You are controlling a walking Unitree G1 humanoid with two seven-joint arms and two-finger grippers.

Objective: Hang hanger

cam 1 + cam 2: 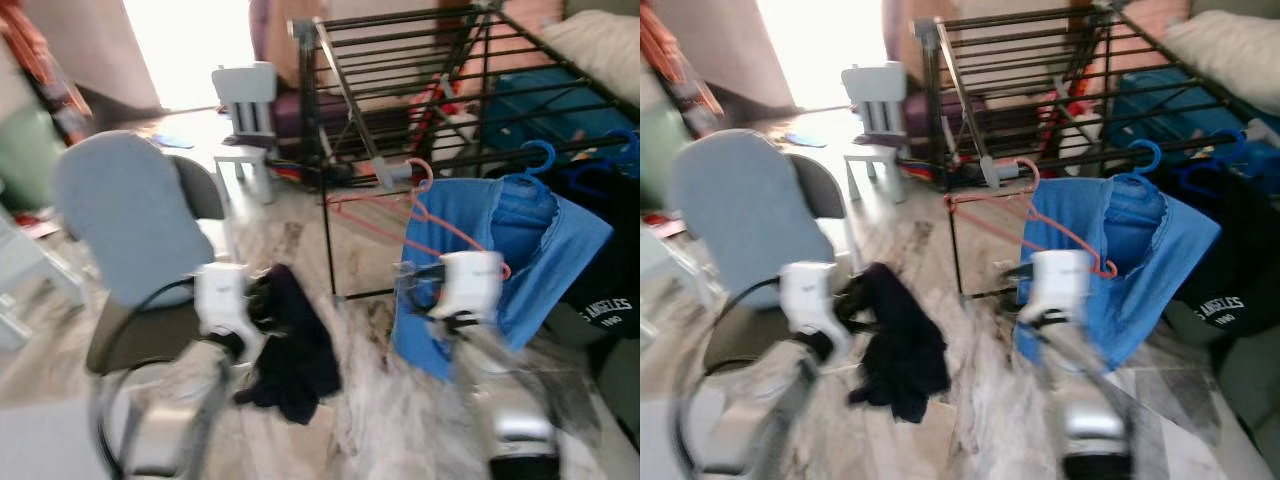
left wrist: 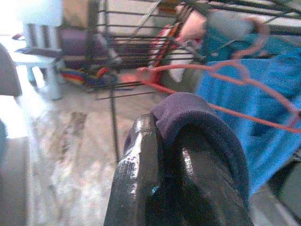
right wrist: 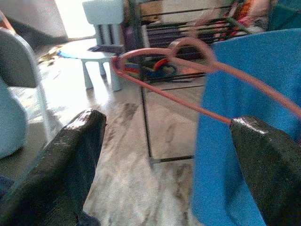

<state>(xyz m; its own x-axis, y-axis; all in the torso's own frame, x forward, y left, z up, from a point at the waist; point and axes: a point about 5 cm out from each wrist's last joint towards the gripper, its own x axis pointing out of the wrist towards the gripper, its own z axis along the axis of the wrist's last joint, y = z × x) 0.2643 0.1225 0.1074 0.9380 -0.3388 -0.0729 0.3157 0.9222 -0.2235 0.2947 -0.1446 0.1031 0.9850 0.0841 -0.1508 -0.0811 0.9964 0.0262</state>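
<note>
A pink wire hanger (image 1: 440, 228) hangs at the near corner of the black drying rack (image 1: 400, 60), its hook (image 3: 188, 47) by the rack's rail. My right gripper (image 3: 169, 127) is open just below it. The hanger's lower arm touches one finger (image 3: 263, 155), and the other finger stands far from it. My left gripper (image 1: 265, 300) is shut on a dark navy garment (image 1: 295, 350), which hangs down to the left of the rack. In the left wrist view the cloth (image 2: 188, 106) wraps over the fingertips, with the hanger (image 2: 225, 70) beyond. The views are blurred.
A blue garment (image 1: 540, 250) on a blue hanger and a black printed garment (image 1: 605, 300) hang on the rack's right side. A chair with a light blue cover (image 1: 130, 215) stands at my left. A small white chair (image 1: 245, 100) stands behind it on the marble floor.
</note>
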